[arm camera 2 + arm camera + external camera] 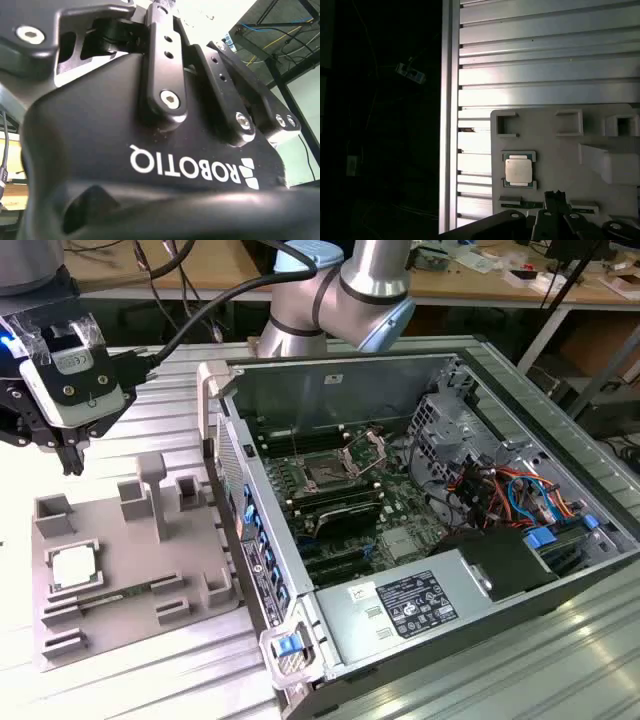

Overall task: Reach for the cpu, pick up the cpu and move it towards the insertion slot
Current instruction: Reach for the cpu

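Observation:
The cpu is a small pale silver square lying flat in a framed recess at the exterior view's left end of a grey fixture plate. In the first wrist view the cpu lies in the same recess, untouched. My gripper hangs above the back left corner of the plate, well clear of the chip; its tip also shows in the first wrist view, and its black body in the second wrist view. The insertion slot, a dark square in a silver bracket, sits on the motherboard inside the open computer case.
The open computer case fills the exterior view's right, its side wall beside the fixture. Grey posts stand up on the plate. A green memory stick lies in front of the chip. Everything rests on a ribbed aluminium table.

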Controlling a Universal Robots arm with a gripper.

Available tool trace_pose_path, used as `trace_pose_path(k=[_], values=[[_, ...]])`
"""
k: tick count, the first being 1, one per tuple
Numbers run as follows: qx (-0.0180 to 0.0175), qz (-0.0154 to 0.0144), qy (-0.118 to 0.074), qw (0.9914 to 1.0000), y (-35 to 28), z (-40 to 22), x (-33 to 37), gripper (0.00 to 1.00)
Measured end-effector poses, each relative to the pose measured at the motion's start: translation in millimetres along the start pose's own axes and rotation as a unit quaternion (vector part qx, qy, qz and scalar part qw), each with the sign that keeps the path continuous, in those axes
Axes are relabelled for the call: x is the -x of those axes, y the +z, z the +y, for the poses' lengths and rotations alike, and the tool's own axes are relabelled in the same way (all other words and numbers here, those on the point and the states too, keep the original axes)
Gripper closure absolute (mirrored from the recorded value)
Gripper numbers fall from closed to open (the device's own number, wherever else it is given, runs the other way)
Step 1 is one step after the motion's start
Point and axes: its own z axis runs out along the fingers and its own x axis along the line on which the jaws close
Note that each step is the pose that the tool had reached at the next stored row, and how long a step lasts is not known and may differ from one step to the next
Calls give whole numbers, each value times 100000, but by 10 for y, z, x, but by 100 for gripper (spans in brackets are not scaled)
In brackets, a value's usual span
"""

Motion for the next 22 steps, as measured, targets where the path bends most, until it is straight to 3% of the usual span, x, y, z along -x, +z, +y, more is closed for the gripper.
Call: trace_pose_path(k=[22], values=[[-1, 2, 0, 100000, 42, -2, 0, 89]])
